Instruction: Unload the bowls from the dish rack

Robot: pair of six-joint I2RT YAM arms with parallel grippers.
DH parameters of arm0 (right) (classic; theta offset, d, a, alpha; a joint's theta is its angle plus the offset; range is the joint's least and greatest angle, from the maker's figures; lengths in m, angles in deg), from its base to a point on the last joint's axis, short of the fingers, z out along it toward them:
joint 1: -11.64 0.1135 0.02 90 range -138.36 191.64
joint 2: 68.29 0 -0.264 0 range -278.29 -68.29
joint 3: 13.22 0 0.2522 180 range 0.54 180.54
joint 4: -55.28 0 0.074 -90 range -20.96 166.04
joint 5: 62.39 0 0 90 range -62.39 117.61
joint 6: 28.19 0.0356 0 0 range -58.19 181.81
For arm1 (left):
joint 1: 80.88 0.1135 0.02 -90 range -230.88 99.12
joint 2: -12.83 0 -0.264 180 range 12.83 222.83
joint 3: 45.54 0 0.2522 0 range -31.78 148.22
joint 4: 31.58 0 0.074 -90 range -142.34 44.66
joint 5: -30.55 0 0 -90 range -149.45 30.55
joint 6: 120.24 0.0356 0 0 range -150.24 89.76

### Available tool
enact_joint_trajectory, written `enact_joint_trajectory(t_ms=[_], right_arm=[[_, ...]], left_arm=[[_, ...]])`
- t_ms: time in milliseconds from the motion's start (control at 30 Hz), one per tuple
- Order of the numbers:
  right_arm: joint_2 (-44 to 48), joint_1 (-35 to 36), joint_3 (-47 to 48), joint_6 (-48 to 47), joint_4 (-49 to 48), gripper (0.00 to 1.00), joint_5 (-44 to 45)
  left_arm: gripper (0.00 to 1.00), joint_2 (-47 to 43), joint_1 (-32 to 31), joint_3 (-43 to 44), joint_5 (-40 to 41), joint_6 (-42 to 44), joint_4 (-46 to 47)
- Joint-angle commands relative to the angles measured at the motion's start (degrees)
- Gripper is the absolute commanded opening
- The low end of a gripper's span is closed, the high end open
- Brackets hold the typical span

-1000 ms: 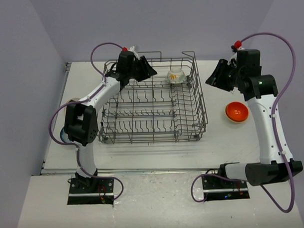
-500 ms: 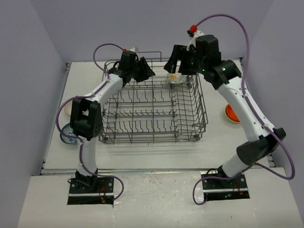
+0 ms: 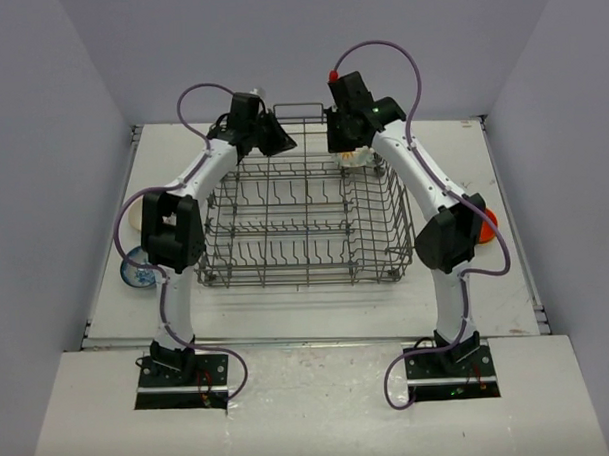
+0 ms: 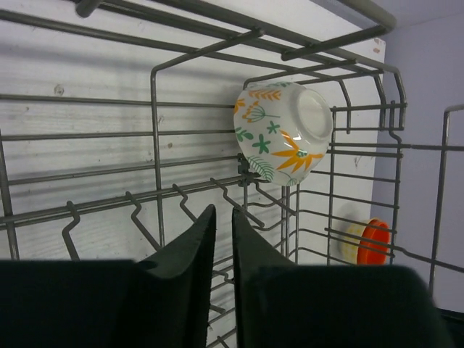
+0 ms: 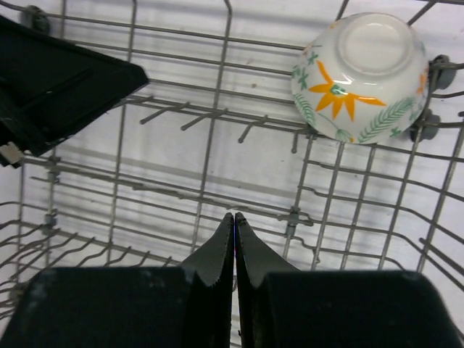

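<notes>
The grey wire dish rack point(image 3: 306, 278) fills the middle of the table. One white bowl point(image 3: 355, 157) with orange and green flowers lies tipped over in the rack's far right corner, base showing point(image 4: 286, 134) point(image 5: 360, 76). My left gripper point(image 3: 281, 141) point(image 4: 223, 212) hovers over the rack's far side, left of that bowl, fingers drawn to a narrow slit with nothing between them. My right gripper point(image 3: 340, 145) point(image 5: 234, 216) hangs just beside the bowl, shut and empty. Outside the rack sit an orange bowl point(image 3: 486, 225) and a pale yellow bowl point(image 4: 353, 241).
A blue-patterned bowl point(image 3: 136, 271) and a pale bowl point(image 3: 134, 216) rest on the table to the left of the rack, partly behind the left arm. The rack's tines point(image 5: 210, 119) and side wires point(image 4: 154, 145) stand close around both grippers. Walls enclose the table.
The right arm swung from the table's right side over to the rack's far right corner and its jaws closed. The left gripper's fingers closed and it drew back slightly.
</notes>
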Motion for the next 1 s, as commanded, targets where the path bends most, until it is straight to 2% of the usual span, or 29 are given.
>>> enact_joint_trajectory(t_ms=[0, 133, 367, 467, 700, 967], right_arm=[[-0.86, -0.02, 3.73, -4.95, -0.17, 0.00, 5.96], [-3.58, -0.11, 4.25, -7.94, -2.37, 0.00, 7.81], [-6.14, -0.19, 0.48, -8.99, -11.94, 0.00, 6.76], [-7.90, -0.19, 0.04, -11.36, -15.10, 0.00, 7.10], [-12.20, -0.46, 0.30, -15.23, -17.49, 0.00, 9.30], [-17.82, -0.81, 2.14, -19.10, -18.72, 0.00, 12.90]], left_arm=[[0.08, 1.39, 0.92, 1.06, 0.12, -2.03, -2.51], [0.00, 1.48, 0.92, -1.31, 0.83, -2.65, -2.17], [0.00, 2.44, 1.27, -1.41, 0.56, -2.74, -0.67], [0.00, 4.37, 1.27, 0.96, 0.56, -2.56, -4.08], [0.00, 4.12, 1.27, -0.18, 0.73, -2.13, -7.70], [0.00, 4.12, 1.27, 0.35, -0.49, -1.86, -7.61]])
